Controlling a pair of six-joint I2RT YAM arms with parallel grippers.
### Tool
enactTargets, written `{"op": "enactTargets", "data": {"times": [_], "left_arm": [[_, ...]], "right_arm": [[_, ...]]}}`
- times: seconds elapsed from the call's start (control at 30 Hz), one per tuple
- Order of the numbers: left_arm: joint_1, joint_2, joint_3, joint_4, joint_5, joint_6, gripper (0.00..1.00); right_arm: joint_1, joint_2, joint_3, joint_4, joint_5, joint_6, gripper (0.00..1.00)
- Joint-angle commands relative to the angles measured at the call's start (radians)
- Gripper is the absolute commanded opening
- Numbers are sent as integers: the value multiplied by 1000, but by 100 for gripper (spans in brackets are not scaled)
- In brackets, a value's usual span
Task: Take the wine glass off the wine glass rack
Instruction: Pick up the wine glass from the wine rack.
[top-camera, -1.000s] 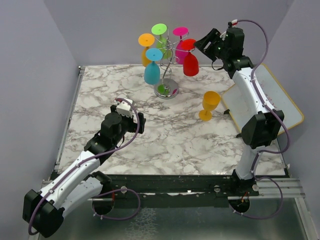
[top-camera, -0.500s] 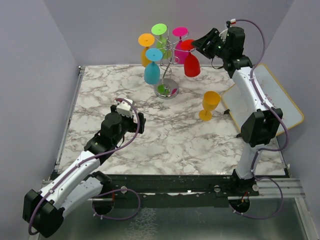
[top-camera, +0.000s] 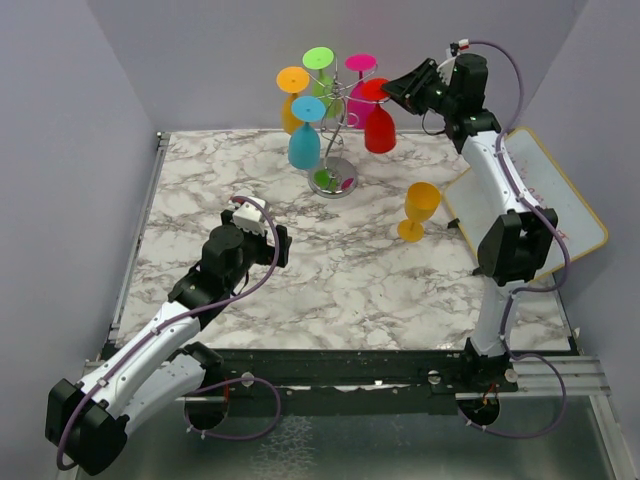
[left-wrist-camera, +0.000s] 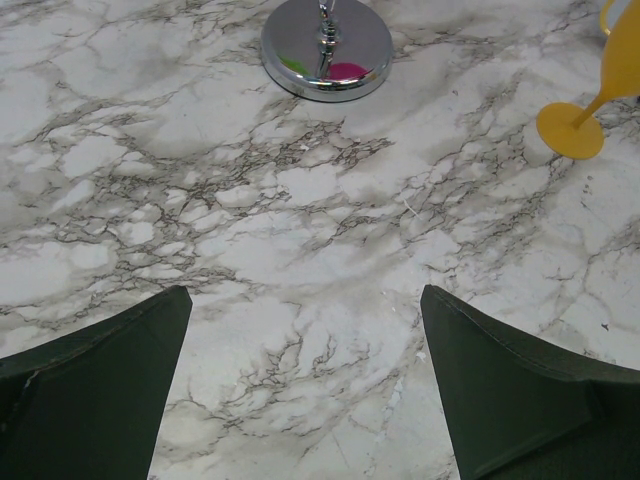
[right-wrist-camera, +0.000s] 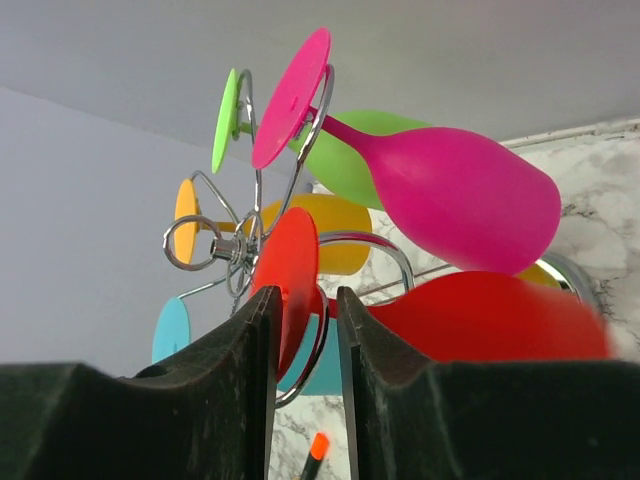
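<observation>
The red wine glass (top-camera: 380, 128) hangs bowl-down from a scroll arm on the right side of the wine glass rack (top-camera: 338, 180). Its flat foot (right-wrist-camera: 290, 265) is caught in the wire loop near the rack's top, just beside the pink glass (right-wrist-camera: 450, 195). The right end effector (top-camera: 392, 88) sits at that foot, on the side away from the rack's stem. Its fingers stand a narrow slot apart with the foot's rim in the slot; whether the pads press on it I cannot tell. The step in hand looks like securing this grasp. It probably goes best with a firm hold at the foot or stem, then a slide outward along the wire's open end rather than a downward pull. The thin rack could tip, and the pink glass could be knocked. The left end effector (left-wrist-camera: 305, 290) hovers high over the worktop (top-camera: 350, 270), well to the near side of the rack's base, fingers wide apart and empty.
</observation>
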Motion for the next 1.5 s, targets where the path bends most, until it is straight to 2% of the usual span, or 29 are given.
{"op": "enactTargets", "data": {"times": [0.0,0.07,0.47,0.6,0.7,0.83,1.17,1.33,1.47], "left_arm": [[5,-13,-4,-8,-15,9,99],[5,-14,-4,-7,-16,8,99],[5,4,5,-2,1,0,99],[5,-4,1,0,10,-4,99],[5,-5,1,1,13,-5,99],[5,3,1,2,25,-9,99],[5,3,0,8,32,-13,99],[5,21,2,-5,29,-10,99],[5,29,9,-16,27,-10,99]], "right_arm": [[-8,31,25,32,-61,38,32],[-10,31,28,36,-64,40,26],[-22,-30,-35,83,-54,55,27],[-25,-24,-20,84,-61,55,36],[-27,-12,-8,93,-86,65,38],[-27,8,9,95,-114,78,37],[-34,-14,5,68,-76,51,31],[-37,-44,-72,154,-79,115,30],[-37,-68,-92,151,-44,110,29]]}}
